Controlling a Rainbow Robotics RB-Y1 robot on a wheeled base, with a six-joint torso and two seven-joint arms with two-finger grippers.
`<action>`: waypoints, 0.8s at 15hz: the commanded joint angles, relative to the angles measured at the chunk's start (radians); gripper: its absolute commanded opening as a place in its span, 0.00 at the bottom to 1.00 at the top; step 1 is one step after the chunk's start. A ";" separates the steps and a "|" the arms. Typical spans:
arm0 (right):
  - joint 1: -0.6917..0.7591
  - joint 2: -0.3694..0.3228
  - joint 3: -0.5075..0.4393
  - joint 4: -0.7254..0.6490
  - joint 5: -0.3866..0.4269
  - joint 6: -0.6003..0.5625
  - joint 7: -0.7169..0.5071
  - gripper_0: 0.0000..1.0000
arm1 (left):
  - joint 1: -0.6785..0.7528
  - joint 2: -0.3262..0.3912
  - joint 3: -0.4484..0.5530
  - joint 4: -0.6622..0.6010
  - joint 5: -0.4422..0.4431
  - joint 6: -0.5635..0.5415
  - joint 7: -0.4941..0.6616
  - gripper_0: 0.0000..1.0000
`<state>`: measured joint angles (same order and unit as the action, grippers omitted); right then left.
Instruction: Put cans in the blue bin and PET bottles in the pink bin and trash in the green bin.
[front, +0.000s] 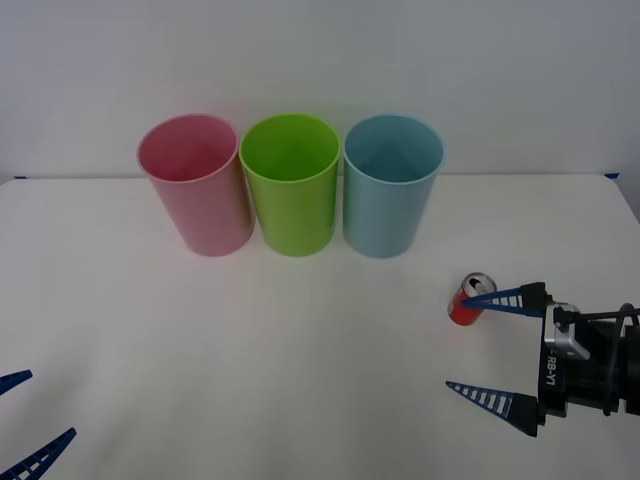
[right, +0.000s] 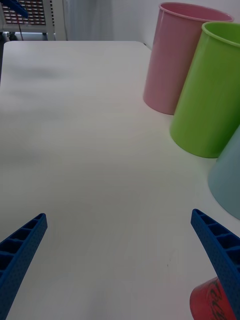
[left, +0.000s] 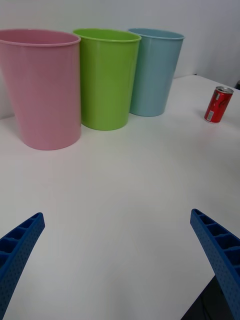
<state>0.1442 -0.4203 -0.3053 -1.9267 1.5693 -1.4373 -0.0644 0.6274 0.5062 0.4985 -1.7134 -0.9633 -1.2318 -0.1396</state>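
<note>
**Right tool spread wide beside red can**

A small red drink can (front: 471, 299) stands upright on the white table (front: 250, 350), right of the three bins. The right tool (front: 485, 345), fingers wide apart, sits at the table's right side, its far finger crossing in front of the can; whether they touch cannot be told. The pink bin (front: 195, 185), green bin (front: 291, 185) and blue bin (front: 392, 185) stand in a row near the far edge. Bare table spreads before them. The left tool (front: 30, 420), also open, waits at the near left corner.
</note>
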 joint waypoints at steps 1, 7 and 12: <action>0.000 0.000 0.000 0.000 0.000 0.000 0.000 1.00 | 0.000 0.000 0.000 0.000 0.000 0.000 0.000 1.00; 0.028 0.021 -0.072 -0.054 -0.104 -0.002 -0.009 1.00 | 0.000 0.000 0.000 0.000 0.000 0.000 0.000 1.00; 0.135 0.014 -0.215 -0.051 -0.222 0.000 -0.017 1.00 | 0.000 0.000 0.000 0.000 0.000 0.000 0.000 1.00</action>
<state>0.2586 -0.4059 -0.5077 -1.9796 1.3602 -1.4380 -0.0797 0.6273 0.5062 0.4985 -1.7134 -0.9633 -1.2318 -0.1396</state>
